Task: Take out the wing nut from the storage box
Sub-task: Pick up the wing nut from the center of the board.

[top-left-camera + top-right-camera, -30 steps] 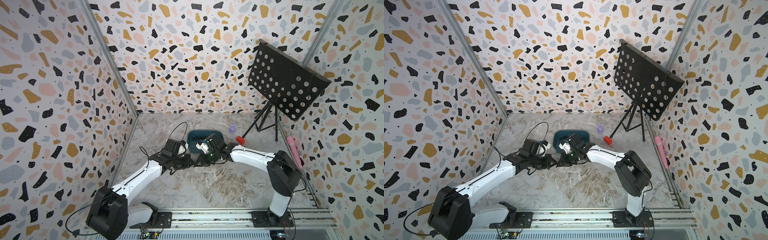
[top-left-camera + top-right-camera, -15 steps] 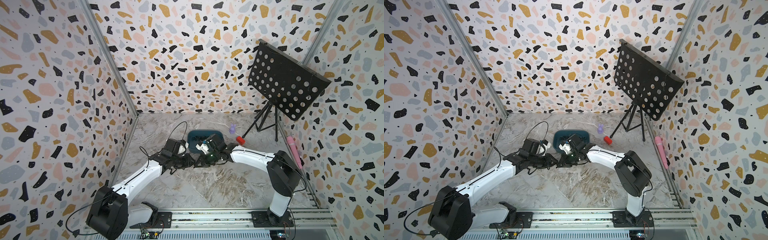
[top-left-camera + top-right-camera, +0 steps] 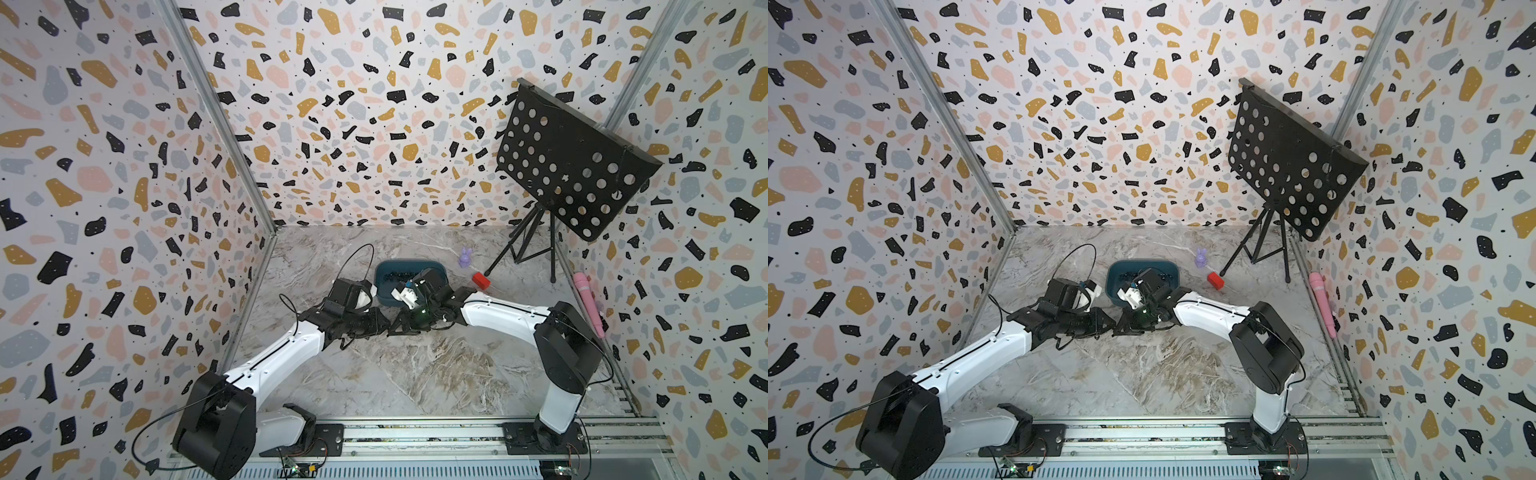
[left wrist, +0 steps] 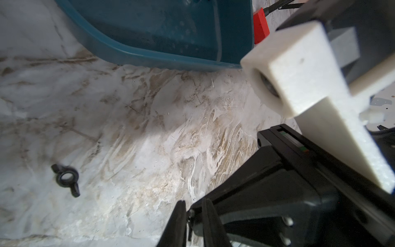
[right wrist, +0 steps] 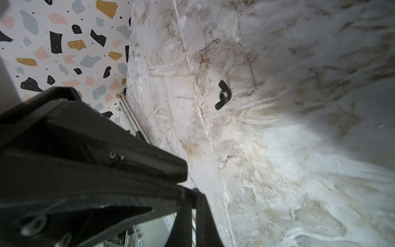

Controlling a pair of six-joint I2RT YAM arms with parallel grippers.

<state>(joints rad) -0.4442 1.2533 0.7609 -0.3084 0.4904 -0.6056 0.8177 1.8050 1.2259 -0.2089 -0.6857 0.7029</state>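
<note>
**Left jaws released, right jaws clenched**

My left jaws stand slightly parted and released, with a narrow gap showing between the fingertips (image 4: pixel 178 222). My right jaws are clenched on nothing, fingertips (image 5: pixel 204 218) pressed together. Both top views show the two pairs meeting almost nose to nose, low over the marbled worktop (image 3: pixel 415 374).

Closest to the jaws is the wing nut (image 4: pixel 66 178). It lies on the bare worktop with its hole showing and a wing out to each side. It is near the tips but touches neither pair. It is outside the storage box (image 3: pixel 409 263) and apart from its wall. In the top views it is too small for me to pick out.

Just beyond the jaws sits the storage box itself, a shallow teal tub upright on the worktop. The right arm's wrist hangs over its near edge. Small dark bits lie on its floor, and I cannot tell what they are.

Past the box, on the right arm's side, a red block (image 3: pixel 481 281) rests on the worktop. A purple rabbit figure (image 3: pixel 465 257) sits a little farther back. Farthest out, a black perforated music stand (image 3: pixel 573 162) stands on its tripod in the far corner. A pink wand (image 3: pixel 586 299) lies along the wall on that same side.
</note>
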